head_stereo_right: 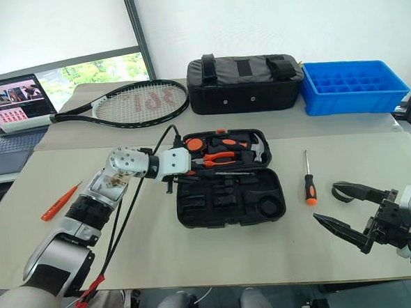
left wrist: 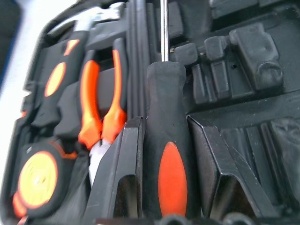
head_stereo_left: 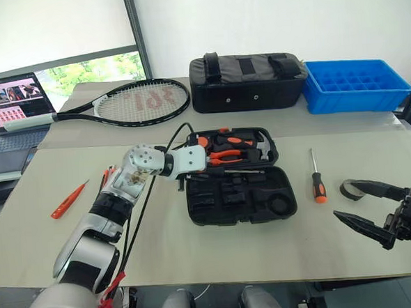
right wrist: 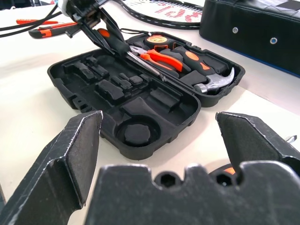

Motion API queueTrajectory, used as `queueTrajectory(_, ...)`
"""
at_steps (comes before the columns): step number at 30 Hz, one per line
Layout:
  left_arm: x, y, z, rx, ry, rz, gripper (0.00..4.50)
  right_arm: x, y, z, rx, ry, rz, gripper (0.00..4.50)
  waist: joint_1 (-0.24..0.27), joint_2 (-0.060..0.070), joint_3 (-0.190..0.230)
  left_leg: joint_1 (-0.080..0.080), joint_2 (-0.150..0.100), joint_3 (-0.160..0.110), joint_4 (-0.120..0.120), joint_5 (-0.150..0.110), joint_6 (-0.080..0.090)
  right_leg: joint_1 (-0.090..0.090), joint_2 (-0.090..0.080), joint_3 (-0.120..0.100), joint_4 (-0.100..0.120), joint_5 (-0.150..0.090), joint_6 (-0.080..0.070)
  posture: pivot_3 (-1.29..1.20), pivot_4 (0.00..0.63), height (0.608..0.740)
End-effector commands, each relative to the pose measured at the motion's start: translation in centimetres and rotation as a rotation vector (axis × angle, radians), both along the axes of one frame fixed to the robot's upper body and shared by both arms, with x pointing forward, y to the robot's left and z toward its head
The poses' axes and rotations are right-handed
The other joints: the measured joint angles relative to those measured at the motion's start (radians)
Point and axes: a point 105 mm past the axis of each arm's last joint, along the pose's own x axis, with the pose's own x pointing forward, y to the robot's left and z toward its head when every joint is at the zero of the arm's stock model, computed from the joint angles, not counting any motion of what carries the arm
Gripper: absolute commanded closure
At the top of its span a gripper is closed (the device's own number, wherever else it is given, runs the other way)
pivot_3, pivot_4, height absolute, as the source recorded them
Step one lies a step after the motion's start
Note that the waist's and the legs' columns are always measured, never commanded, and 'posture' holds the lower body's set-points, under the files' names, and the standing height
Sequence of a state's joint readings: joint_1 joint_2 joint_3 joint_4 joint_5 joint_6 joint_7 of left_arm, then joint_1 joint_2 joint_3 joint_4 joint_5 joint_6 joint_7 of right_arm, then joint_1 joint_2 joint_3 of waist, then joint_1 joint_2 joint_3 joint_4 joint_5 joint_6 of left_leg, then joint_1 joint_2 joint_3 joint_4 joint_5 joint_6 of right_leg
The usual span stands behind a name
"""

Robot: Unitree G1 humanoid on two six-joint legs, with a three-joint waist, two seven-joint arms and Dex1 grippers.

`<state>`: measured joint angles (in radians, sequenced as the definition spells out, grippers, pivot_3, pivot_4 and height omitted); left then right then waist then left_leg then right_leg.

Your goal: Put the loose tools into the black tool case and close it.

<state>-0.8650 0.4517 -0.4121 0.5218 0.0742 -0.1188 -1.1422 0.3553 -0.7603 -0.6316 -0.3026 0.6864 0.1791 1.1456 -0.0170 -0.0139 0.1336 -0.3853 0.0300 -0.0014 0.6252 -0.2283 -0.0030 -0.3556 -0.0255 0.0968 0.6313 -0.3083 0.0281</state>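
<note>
- Holding a screwdriver [left wrist: 171, 154] by its orange-and-black handle, the left gripper [head_stereo_left: 204, 161] is clamped on it over the open black tool case [head_stereo_left: 238, 176], with the steel shaft lying along the hinge line between the two halves.
- Right gripper [head_stereo_right: 345, 212]: fingers spread wide, empty, hovering off the table [head_stereo_left: 218, 251] to the right of the case.
- Loose tools not yet stowed: a second screwdriver [head_stereo_left: 318, 178] just right of the case; a thin orange tester screwdriver [head_stereo_left: 69, 201] well to the left; a small black tape roll [head_stereo_left: 352, 190] near the right gripper.
- Handling judgement: the screwdrivers look light and rigid; the thick rubbered handle gives the surest hold, the smooth shaft would likely slip.
- The tester is slim and lies flat, so it needs a pinch across its width.
- The case appears to be stiff moulded plastic; recesses demand aligned placement before the lid will shut.
</note>
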Motion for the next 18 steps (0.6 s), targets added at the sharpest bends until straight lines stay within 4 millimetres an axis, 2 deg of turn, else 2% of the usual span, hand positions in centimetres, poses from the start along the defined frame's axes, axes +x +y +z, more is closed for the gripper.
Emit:
queueTrajectory(1,0.2,-0.3,0.6,0.023,0.020,0.003,3.55,-0.3,0.0,1.0,-0.010,-0.048,-0.010,0.00,-0.001,0.000,0.000,0.000,0.000,0.000,0.000,0.000,0.000,0.000,0.000,0.000,0.000,0.000,0.000,0.00,0.150,0.707)
queueTrajectory(5,0.3,0.2,-0.4,0.102,0.046,0.055,3.55,-0.2,-0.1,1.0,-0.016,-0.057,-0.021,0.00,-0.002,0.000,0.000,0.001,0.000,0.000,0.001,0.000,0.000,0.000,0.001,0.000,0.001,0.000,0.000,0.00,0.150,0.707)
queueTrajectory(18,0.8,0.2,-1.0,0.098,0.071,0.172,3.55,-0.2,-0.4,0.6,-0.020,-0.059,-0.023,0.00,0.001,0.001,-0.001,0.001,0.000,0.000,0.001,0.000,0.000,0.000,0.001,0.000,0.002,0.000,0.000,0.00,0.150,0.707)
